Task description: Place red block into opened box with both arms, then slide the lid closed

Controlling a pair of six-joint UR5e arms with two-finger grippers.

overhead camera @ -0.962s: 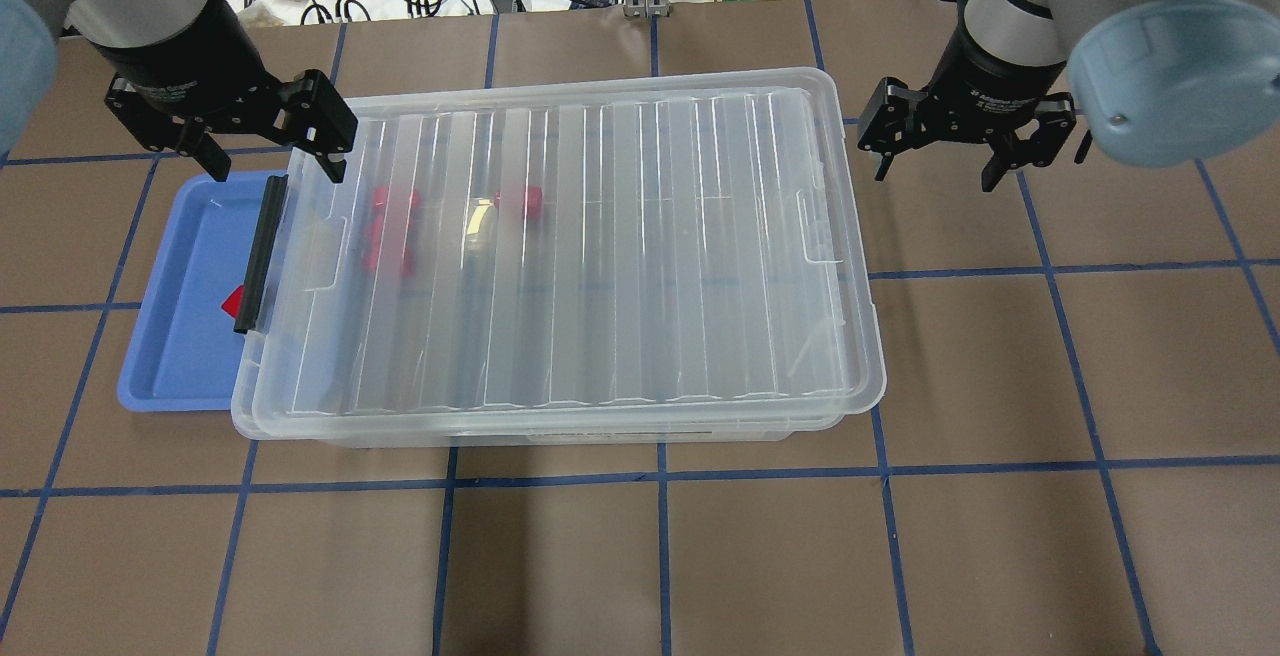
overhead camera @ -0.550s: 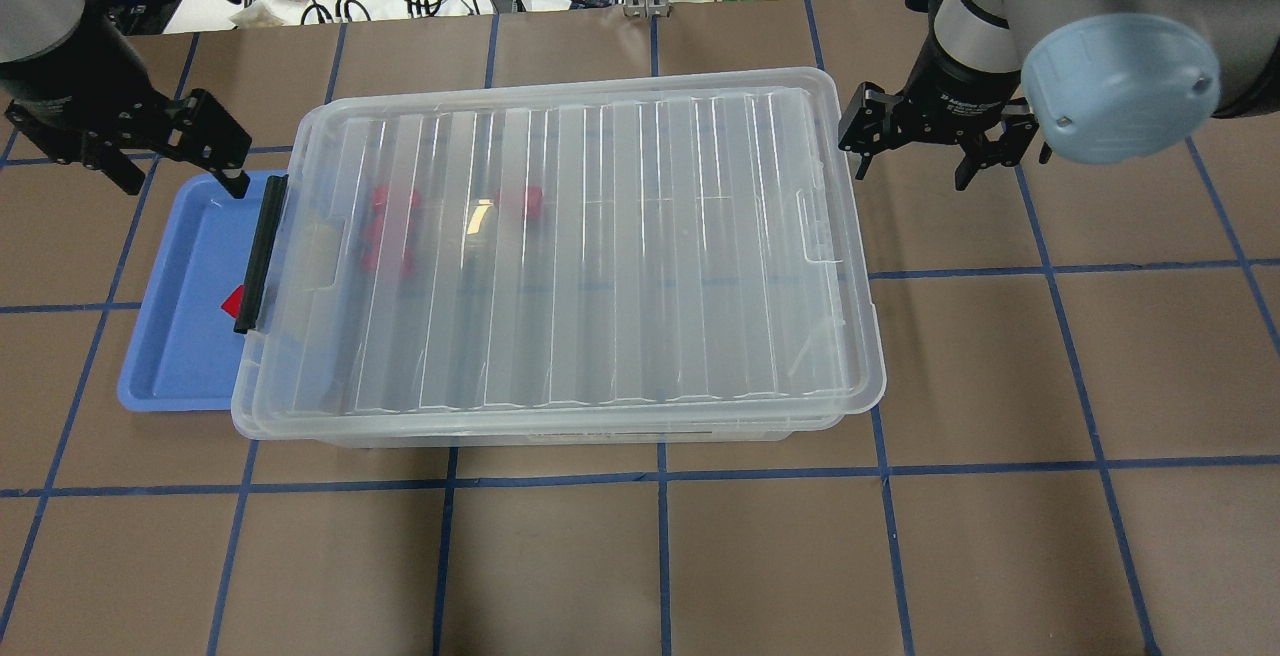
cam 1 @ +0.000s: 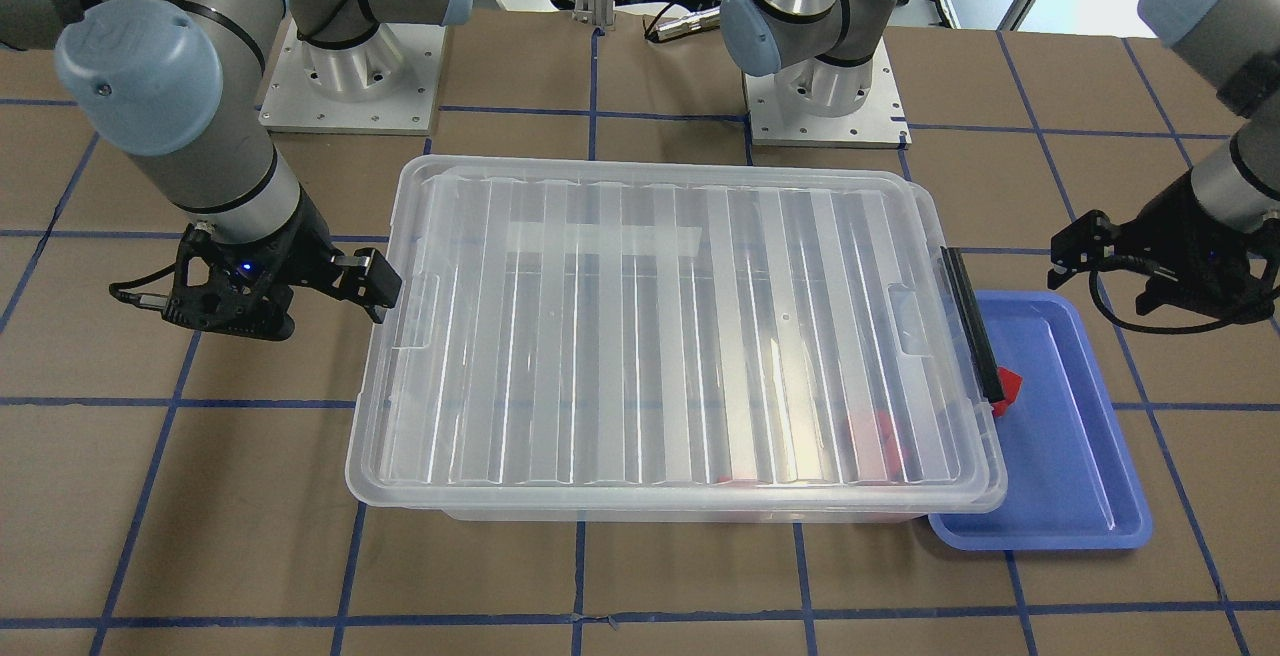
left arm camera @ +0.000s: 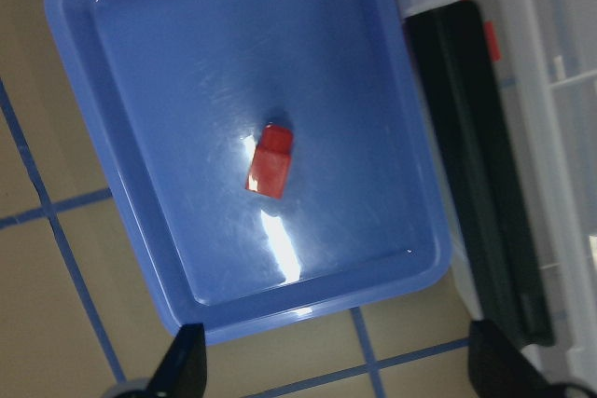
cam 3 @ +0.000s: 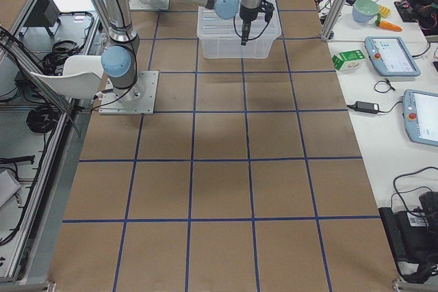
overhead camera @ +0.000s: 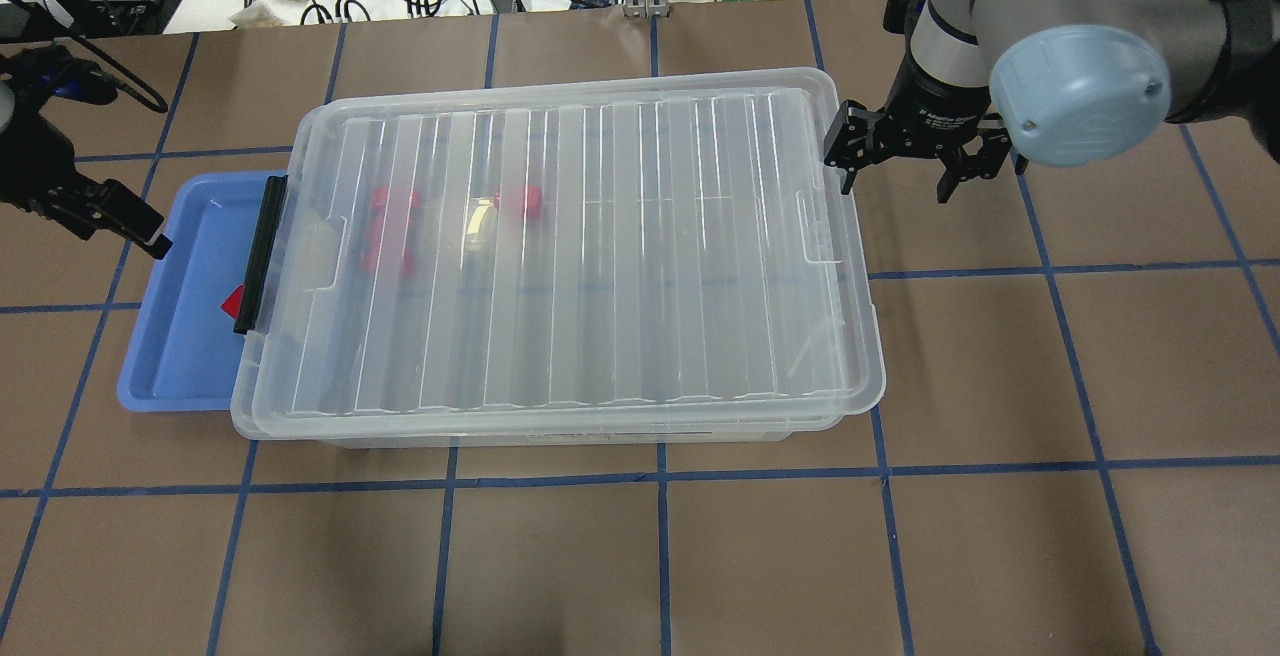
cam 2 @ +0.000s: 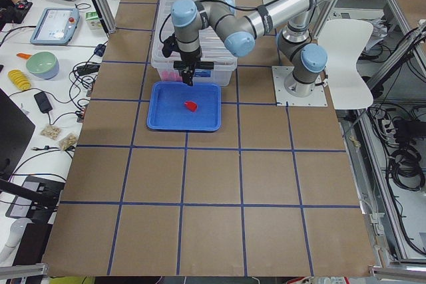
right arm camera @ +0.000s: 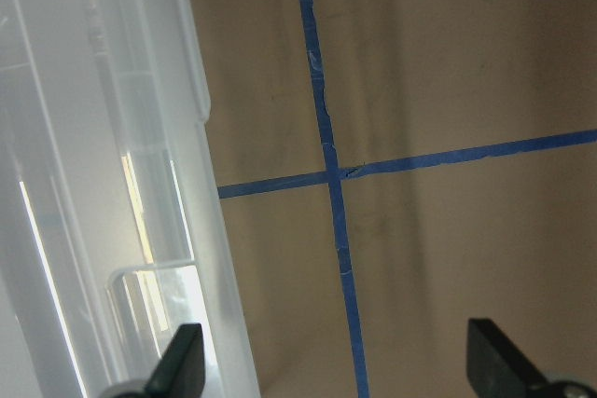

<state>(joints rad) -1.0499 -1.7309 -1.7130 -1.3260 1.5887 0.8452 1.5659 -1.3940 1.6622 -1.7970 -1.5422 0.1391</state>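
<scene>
Inside the blue tray (left arm camera: 159,81), red block (left arm camera: 270,161), whole only in left wrist and left views

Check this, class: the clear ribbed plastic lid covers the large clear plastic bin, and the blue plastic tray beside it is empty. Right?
No. The clear ribbed plastic lid covers the large clear plastic bin, but the blue plastic tray beside it holds a small red plastic block, seen in the left wrist view.

There were two grippers, the left gripper (left arm camera: 340,365) and the right gripper (overhead camera: 895,171); one box (overhead camera: 560,434), one lid (overhead camera: 620,256), one tray (overhead camera: 175,336), one black bar (overhead camera: 262,251). One red block (left arm camera: 270,160) lay in the tray; at least two red shapes (overhead camera: 520,201) showed blurred under the lid.
</scene>
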